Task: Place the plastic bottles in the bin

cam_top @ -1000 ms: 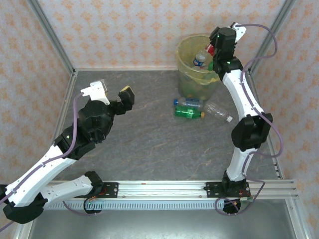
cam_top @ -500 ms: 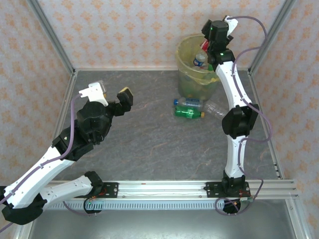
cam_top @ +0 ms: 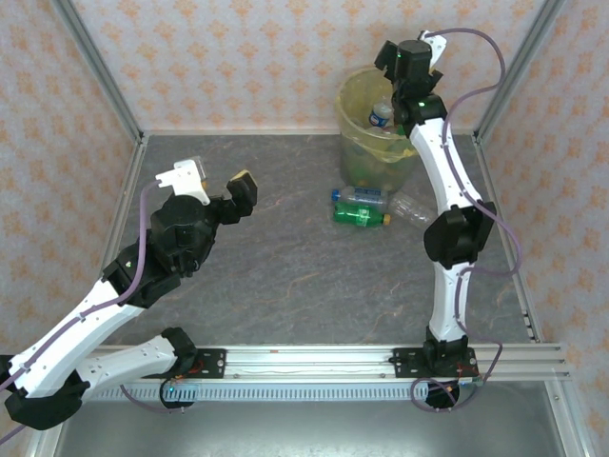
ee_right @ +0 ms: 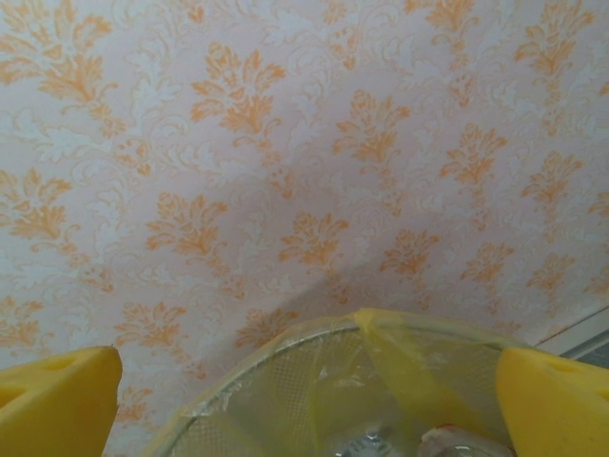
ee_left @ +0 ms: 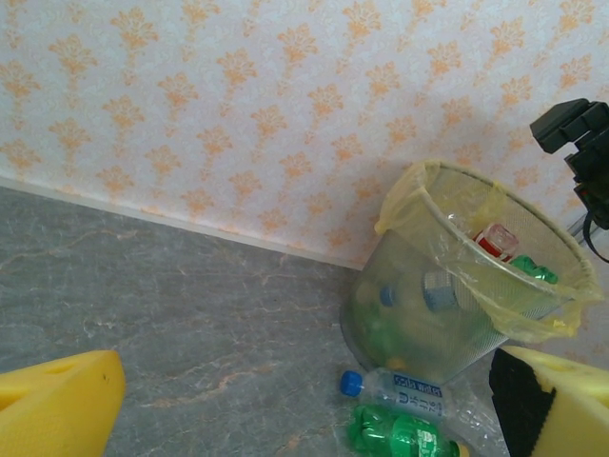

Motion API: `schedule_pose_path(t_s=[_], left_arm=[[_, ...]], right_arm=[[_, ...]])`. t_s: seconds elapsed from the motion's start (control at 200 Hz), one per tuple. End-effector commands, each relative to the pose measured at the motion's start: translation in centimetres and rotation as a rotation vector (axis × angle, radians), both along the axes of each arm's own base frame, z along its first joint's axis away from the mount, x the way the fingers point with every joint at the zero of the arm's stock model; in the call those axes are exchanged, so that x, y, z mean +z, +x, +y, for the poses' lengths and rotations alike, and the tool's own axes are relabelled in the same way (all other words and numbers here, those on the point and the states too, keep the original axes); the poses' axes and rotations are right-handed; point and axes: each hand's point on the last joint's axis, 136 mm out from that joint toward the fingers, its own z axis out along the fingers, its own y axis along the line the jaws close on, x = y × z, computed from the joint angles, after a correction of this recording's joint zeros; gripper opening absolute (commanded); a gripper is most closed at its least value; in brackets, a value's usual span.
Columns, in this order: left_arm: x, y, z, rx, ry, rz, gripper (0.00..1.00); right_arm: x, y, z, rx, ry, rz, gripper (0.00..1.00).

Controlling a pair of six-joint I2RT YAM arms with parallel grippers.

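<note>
The bin (ee_right: 276, 350) is cut off at the bottom edge of the right wrist view, and the two bottle tops just inside it are too clipped to identify. From above, the right end effector (cam_top: 407, 59) hangs over the bin's far rim, its fingers hard to tell from the black wrist. Its own camera shows the yellow pads (ee_right: 57, 400) wide apart with nothing between. The left end effector (cam_top: 215, 181) is likewise spread and empty, over the worktop's (cam_top: 285, 276) left side, well apart from the bin.

The left wrist view looks through the bin's translucent wall at blurred bottles piled inside, a red-and-white bottle (ee_left: 495, 240) near the top. From above, a blue-labelled bottle (cam_top: 381, 116) lies uppermost.

Three more lie on the worktop just in front of the bin: a blue-capped bottle (cam_top: 360, 197), a green bottle (cam_top: 360, 216) just beside it, and a clear bottle (cam_top: 416, 211) to their right.

The bin is round and pale yellow, lined with a yellow bag (ee_left: 404, 205).
</note>
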Motion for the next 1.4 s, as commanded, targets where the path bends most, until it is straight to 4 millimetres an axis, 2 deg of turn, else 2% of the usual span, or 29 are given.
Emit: schedule_pose_path(t_s=[0.0,0.205,0.295,0.43,0.601,0.781,0.921,1.236,1.396], left_arm=[[-0.7,0.2,-0.4,-0.016,-0.003,0.011,0.99],[-1.6,0.7,-1.9,-0.070,0.011,0.030,0.99],[-1.9,1.0,-3.0,-0.112,0.013,0.035,0.99],[-2.8,1.6,-5.0,-0.185,0.014,0.054,0.99],[-4.4,2.2,-7.5,-0.272,0.020,0.098,0.99],[-5.7,3.0,-9.3,-0.318,0.028,0.130,0.99],[-5.9,3.5,-10.1,-0.330,0.034,0.140,0.99],[-5.9,3.5,-9.7,-0.309,0.021,0.144,0.99],[-5.5,3.2,-8.9,-0.280,0.009,0.136,0.99]], right_arm=[[3.9,-3.2,0.1,0.017,0.010,-0.046,1.00],[3.5,-6.2,0.5,0.053,0.038,-0.013,1.00],[3.5,-8.3,0.5,0.067,0.054,-0.014,1.00],[2.5,-11.8,-0.2,0.070,0.075,-0.025,1.00],[0.2,-15.9,-1.1,0.078,0.092,-0.013,1.00],[-3.3,-18.8,-1.3,0.112,0.082,0.049,1.00],[-5.4,-20.5,-0.2,0.204,0.058,0.088,0.99],[-13.1,-22.6,4.2,0.456,0.025,0.272,1.00],[-16.9,-22.8,6.4,0.532,0.015,0.349,1.00]])
